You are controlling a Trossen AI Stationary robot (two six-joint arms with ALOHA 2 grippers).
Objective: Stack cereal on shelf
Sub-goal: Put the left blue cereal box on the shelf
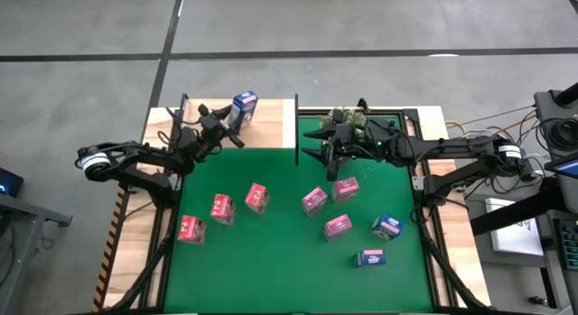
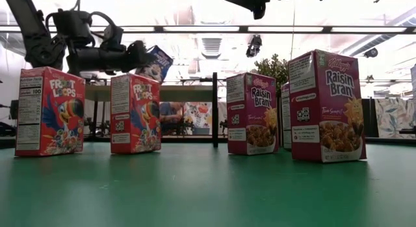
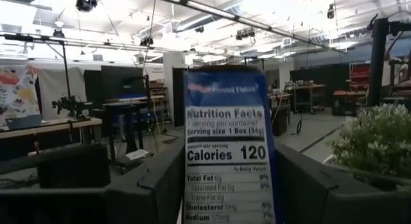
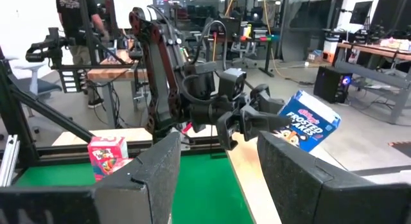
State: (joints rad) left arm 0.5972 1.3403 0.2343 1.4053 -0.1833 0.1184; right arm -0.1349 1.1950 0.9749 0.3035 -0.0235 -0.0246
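My left gripper is shut on a blue cereal box above the shelf, a pale wood board with black uprights at the table's far left. Seen from the right wrist, the box is tilted in the air. Several pink and two blue cereal boxes stand or lie on the green mat. My right gripper hovers open over the mat's far side, next to the shelf's right upright, holding nothing. My left gripper pinches the blue box between its two fingers, one on each broad face, with the narrow nutrition side facing the wrist. The fingers take the box at its lower end, slanting up from the table's left. The box is lifted clear of the shelf and tilted.
A small potted plant stands at the far edge of the mat, close behind my right gripper. A black upright marks the shelf's right end. In the room beyond the table are workbenches and a person.
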